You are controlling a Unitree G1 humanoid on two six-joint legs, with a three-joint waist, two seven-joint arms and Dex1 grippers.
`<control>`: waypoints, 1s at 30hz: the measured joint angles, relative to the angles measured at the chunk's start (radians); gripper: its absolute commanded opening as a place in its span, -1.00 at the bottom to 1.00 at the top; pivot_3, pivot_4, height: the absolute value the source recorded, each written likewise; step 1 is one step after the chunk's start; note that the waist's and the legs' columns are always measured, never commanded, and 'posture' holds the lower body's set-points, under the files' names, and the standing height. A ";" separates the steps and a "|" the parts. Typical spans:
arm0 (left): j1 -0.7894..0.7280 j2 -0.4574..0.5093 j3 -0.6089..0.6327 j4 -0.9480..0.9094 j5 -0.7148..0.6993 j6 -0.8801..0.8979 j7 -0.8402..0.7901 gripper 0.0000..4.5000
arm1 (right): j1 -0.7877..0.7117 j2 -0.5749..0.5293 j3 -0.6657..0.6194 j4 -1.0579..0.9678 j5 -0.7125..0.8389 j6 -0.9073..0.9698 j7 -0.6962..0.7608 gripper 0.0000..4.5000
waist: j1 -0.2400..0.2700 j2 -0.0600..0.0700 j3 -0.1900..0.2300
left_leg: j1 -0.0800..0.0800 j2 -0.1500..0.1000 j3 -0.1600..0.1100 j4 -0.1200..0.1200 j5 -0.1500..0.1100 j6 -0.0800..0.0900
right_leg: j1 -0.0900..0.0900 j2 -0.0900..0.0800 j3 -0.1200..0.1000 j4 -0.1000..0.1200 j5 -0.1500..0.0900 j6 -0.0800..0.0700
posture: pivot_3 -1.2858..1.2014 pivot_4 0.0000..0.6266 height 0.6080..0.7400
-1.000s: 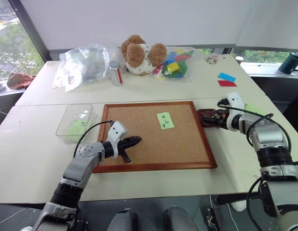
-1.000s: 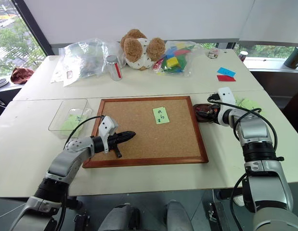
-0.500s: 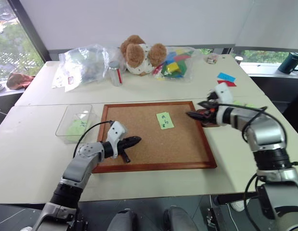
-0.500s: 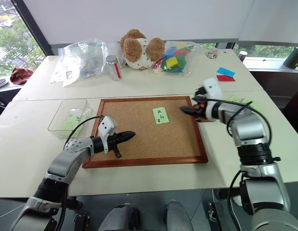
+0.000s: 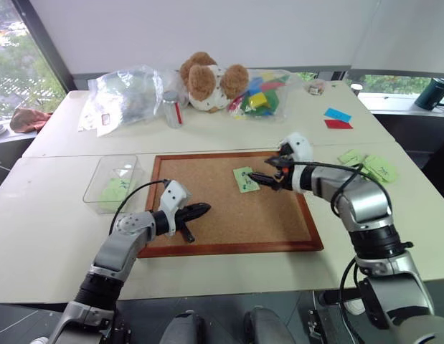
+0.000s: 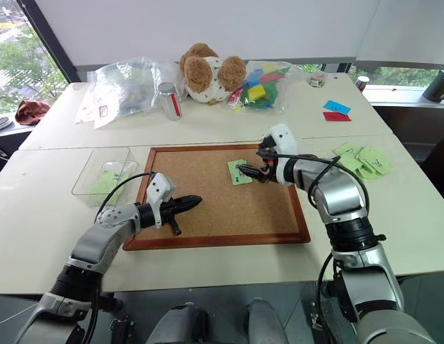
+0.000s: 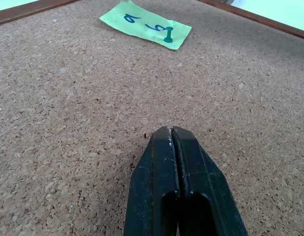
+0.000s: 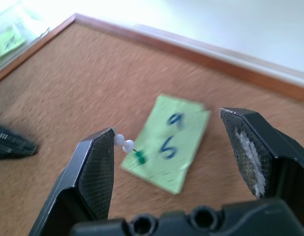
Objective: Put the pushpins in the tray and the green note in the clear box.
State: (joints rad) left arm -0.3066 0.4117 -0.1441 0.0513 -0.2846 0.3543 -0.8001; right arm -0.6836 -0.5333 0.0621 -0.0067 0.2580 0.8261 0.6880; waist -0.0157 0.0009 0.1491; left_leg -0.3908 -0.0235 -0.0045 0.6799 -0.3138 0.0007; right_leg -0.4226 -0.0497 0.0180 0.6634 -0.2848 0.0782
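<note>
The green note [image 5: 244, 179] lies on the cork board [image 5: 229, 222], held there by a green pushpin [image 7: 168, 34]. My right gripper [image 5: 256, 177] hovers just over the note, its jaws wide open around it in the right wrist view. A white pushpin [image 8: 123, 143] sits right at the tip of one finger [image 8: 95, 167]; I cannot tell whether it clings to that finger. My left gripper [image 5: 204, 210] rests shut and empty on the board's near left part. The clear box [image 5: 110, 183], with green paper inside, stands left of the board. The tray is hidden.
Loose green notes [image 5: 369, 163] lie right of the board, blue and red slips [image 5: 336, 118] further back. A teddy bear [image 5: 207, 79], a plastic bag [image 5: 128, 89], a jar [image 5: 171, 109] and a bag of coloured blocks [image 5: 261, 93] line the far table.
My right gripper has swung left, from beside the board's right edge to above the green note. The left arm has stayed still.
</note>
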 measured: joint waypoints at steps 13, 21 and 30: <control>-0.008 -0.004 -0.003 0.007 0.001 -0.002 -0.002 -1.00 | -0.005 -0.188 -0.086 0.311 -0.049 -0.158 0.026 0.64 | 0.001 0.000 0.000 | 0.000 0.000 0.000 0.000 0.000 0.000 | 0.001 0.000 0.000 0.000 0.000 0.000 | 0.03 -0.52 1.00; -0.007 -0.004 -0.003 0.010 0.001 -0.011 -0.003 -1.00 | -0.007 -0.194 -0.088 0.528 -0.097 -0.287 0.033 0.64 | 0.001 0.000 0.000 | 0.000 0.000 0.000 0.000 0.000 0.000 | 0.001 0.000 0.000 0.000 0.000 0.000 | 0.03 -0.52 1.00; -0.004 -0.003 -0.003 0.009 0.001 -0.011 -0.002 -1.00 | -0.013 -0.191 -0.078 0.600 -0.135 -0.353 0.040 0.64 | 0.001 0.001 0.000 | 0.000 0.000 0.000 0.000 0.000 0.000 | 0.001 0.000 0.000 0.000 0.000 0.000 | 0.03 -0.52 1.00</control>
State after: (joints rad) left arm -0.3101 0.4082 -0.1472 0.0606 -0.2836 0.3436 -0.8025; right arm -0.6961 -0.7247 -0.0154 0.5932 0.1233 0.4729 0.7279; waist -0.0146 0.0016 0.1487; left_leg -0.3907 -0.0235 -0.0042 0.6799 -0.3137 0.0006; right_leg -0.4218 -0.0496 0.0180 0.6632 -0.2848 0.0781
